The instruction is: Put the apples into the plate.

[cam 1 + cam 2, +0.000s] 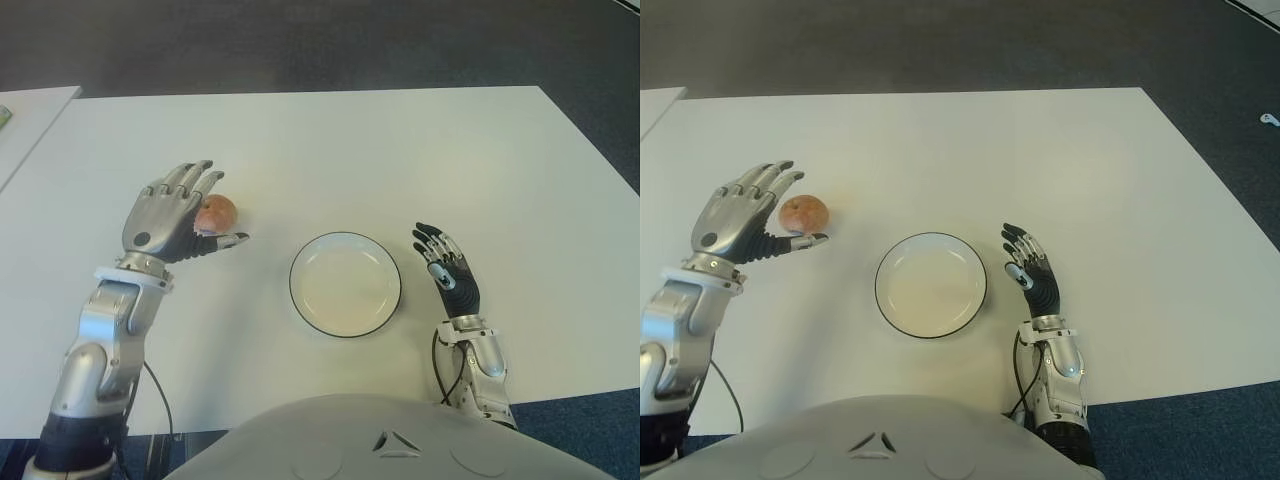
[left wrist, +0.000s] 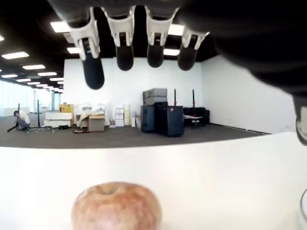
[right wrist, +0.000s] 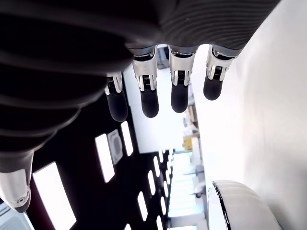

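Writing: no brand, label or lettering can be read on any of the things.
Apple (image 1: 216,212): one round fruit, pale red with yellowish mottling and a matt skin; the left wrist view shows the dimple at its top. It sits on the desk to the left of the plate, apart from it.
Plate (image 1: 345,284): round, shallow, white and glossy, with a thin dark line round the rim; nothing lies in it. It stands between the two hands, near the robot's edge of the desk.
Desk (image 1: 340,150): flat, smooth, white, rectangular top.
Left hand (image 1: 172,222): silver metal shell with black finger segments and dark rounded tips. It stands just left of the apple, the fingers (image 2: 92,72) spread and arched over the fruit's far side, the thumb stretched along its near side. The apple lies between thumb and fingers; whether any of them touches it cannot be told, and the hand does not clasp it.
Right hand (image 1: 447,270): black palm and fingers with silver joints, just right of the plate, fingers straight and loosely spread, holding nothing.
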You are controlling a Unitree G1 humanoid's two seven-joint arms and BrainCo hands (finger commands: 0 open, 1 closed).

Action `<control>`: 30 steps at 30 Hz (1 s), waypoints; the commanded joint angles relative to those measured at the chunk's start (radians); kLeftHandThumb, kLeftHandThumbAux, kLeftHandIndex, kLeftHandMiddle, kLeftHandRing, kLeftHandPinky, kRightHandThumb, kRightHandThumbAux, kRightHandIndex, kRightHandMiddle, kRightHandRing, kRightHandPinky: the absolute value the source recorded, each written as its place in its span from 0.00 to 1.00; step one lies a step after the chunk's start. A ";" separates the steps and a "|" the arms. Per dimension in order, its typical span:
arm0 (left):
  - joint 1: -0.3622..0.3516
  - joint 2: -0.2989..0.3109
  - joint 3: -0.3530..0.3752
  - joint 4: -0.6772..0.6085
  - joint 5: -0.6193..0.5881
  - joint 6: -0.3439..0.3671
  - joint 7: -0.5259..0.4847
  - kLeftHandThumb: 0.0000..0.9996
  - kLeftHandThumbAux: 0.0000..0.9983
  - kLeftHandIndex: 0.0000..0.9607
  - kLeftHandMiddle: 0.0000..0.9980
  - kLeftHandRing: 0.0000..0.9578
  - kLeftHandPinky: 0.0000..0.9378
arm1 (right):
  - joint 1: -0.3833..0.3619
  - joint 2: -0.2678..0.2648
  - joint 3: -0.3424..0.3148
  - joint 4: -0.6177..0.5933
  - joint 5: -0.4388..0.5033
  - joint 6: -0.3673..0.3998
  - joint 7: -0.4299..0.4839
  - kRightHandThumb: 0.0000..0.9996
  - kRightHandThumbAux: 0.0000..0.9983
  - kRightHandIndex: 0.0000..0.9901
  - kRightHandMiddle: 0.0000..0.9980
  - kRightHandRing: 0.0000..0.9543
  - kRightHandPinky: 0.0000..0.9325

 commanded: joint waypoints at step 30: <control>-0.211 0.083 -0.188 0.444 0.021 0.037 0.121 0.34 0.26 0.01 0.00 0.00 0.00 | 0.046 0.011 -0.012 0.100 -0.003 0.054 -0.008 0.24 0.56 0.18 0.18 0.13 0.14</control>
